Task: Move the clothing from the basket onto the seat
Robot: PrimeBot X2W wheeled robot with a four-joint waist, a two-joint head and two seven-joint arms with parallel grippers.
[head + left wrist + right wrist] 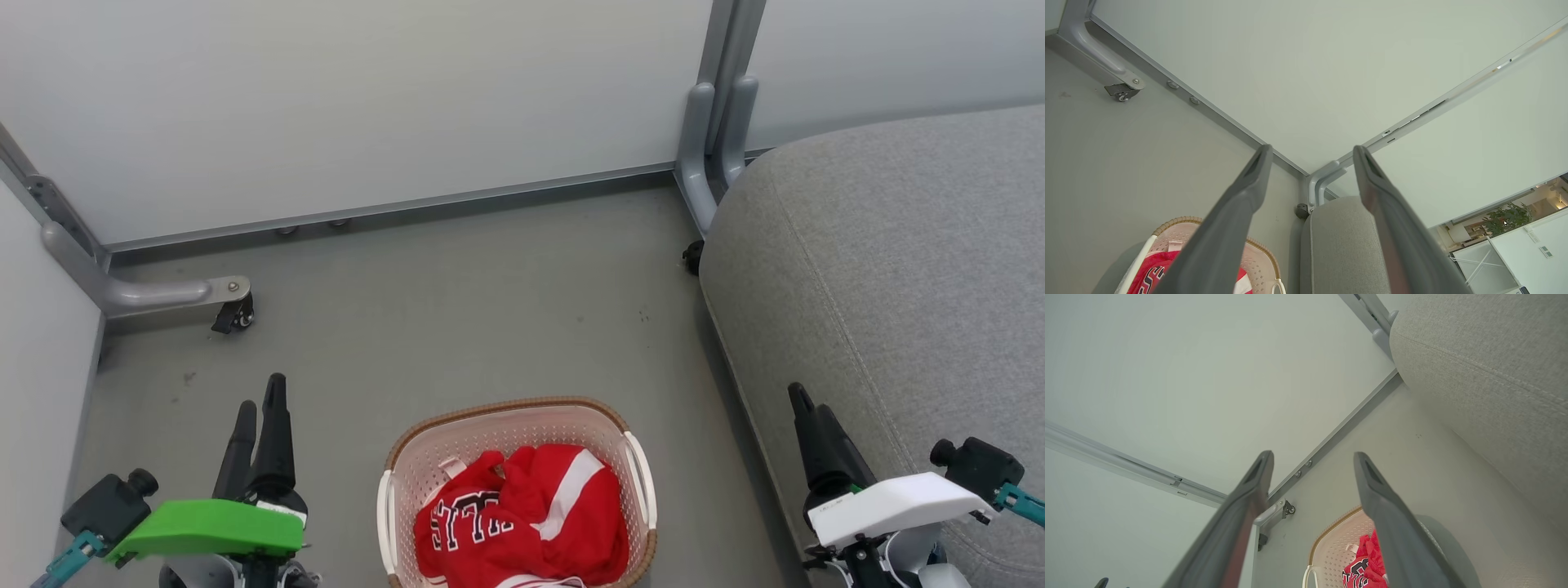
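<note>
Red fabric clothing point(531, 514) in cream perforated basket point(490, 437), bottom centre; grey upholstered seat point(898, 269) right; left gripper point(261, 394), right gripper point(808, 402) released.

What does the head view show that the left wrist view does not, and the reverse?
Head view's extra: the right end effector, open. Left wrist view's extra: a potted plant in a room beyond the wall panels. Shared: the open left end effector, the basket on the floor with red clothing inside, the grey seat, and a caster wheel.
</note>
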